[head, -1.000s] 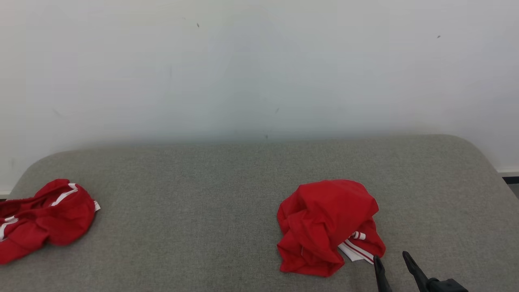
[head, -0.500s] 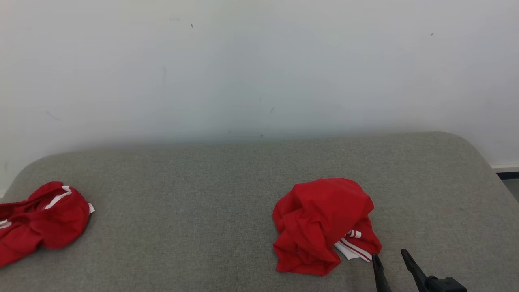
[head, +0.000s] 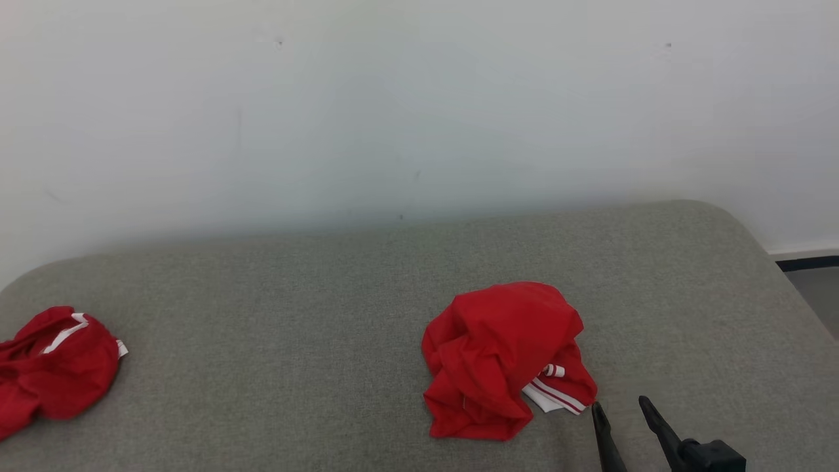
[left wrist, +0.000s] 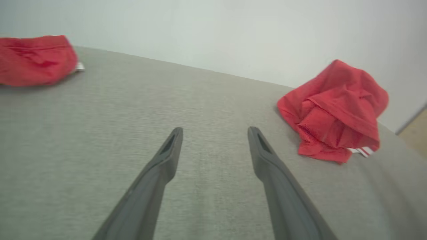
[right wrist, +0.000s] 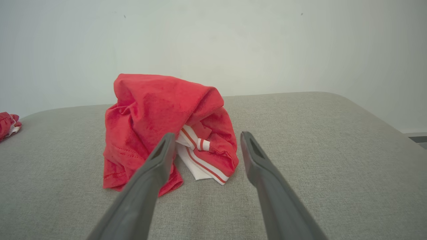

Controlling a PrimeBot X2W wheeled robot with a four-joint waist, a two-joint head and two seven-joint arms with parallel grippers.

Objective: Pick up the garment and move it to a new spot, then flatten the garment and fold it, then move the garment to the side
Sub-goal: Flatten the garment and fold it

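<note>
Grey cushion (head: 328,295) bears a crumpled red garment (head: 505,354); right gripper (head: 619,404) beside it, left gripper (left wrist: 215,130) apart, jaws spread.

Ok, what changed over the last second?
The head camera swung slightly right, sliding the whole picture left. The crumpled red garment with white stripes, the second red bundle on the grey cushion and the open right pincer kept their places; nothing gripped.

A bare indoor room, more like a test space than a lived-in home: a plain white wall (head: 393,118) marked with a few small specks, a dark skirting strip (head: 806,263) above a greyish floor (head: 819,295), and one padded, round-cornered worktop (head: 314,295) covered in grey woven fabric.
</note>
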